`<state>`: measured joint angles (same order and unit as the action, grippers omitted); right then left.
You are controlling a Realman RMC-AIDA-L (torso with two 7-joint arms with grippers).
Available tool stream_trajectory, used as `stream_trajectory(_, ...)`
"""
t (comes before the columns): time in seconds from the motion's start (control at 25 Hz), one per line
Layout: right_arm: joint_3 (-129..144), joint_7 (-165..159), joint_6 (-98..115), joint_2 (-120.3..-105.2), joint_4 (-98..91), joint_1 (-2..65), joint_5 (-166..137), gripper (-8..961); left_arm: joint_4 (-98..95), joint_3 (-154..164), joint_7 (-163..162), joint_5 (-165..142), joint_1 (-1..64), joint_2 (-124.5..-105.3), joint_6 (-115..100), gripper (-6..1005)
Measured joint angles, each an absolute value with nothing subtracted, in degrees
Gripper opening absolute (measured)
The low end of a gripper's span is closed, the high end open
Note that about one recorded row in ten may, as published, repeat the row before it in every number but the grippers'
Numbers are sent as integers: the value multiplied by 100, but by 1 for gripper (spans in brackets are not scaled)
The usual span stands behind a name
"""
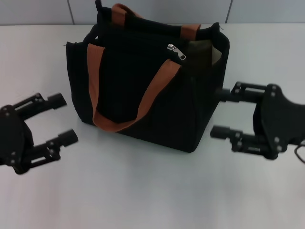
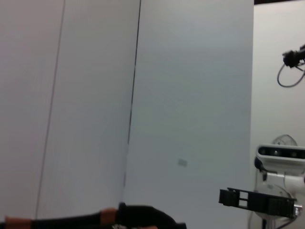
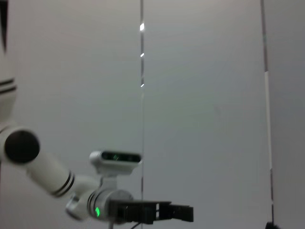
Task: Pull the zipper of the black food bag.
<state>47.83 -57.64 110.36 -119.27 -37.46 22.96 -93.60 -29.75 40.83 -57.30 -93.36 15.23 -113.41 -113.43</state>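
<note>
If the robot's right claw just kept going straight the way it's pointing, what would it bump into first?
Probably the bag. The right end effector points toward its side wall, open, with the upper finger already close to the fabric. Whether it touches cannot be told.

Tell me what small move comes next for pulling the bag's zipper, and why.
Probably raise the right gripper toward the zipper. Both grippers are held open above the table beside the black bag, touching nothing; the left gripper is farther off. The silver tab lies on top, toward the right side.
</note>
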Motion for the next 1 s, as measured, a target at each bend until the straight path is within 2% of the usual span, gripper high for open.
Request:
stream_trajectory(0.4, 4841, -5331, 11005, -11936, -3771, 2241, -9911, 621, -2980, 4097, -5520, -9779, 1553, -11460, -11337, 764)
stream_trajectory(0.56, 4846, -5327, 11004, -11936, -3769, 2233, -9947, 621, -2978, 4090, -5347, -10180, 1579, -11569, -11272, 764)
stream_trajectory(1.0, 4852, -5322, 10992, -11936, -3740, 2247, -9958, 621, -2966, 4096, -5290, -10204, 1591, -11602, -11252, 764)
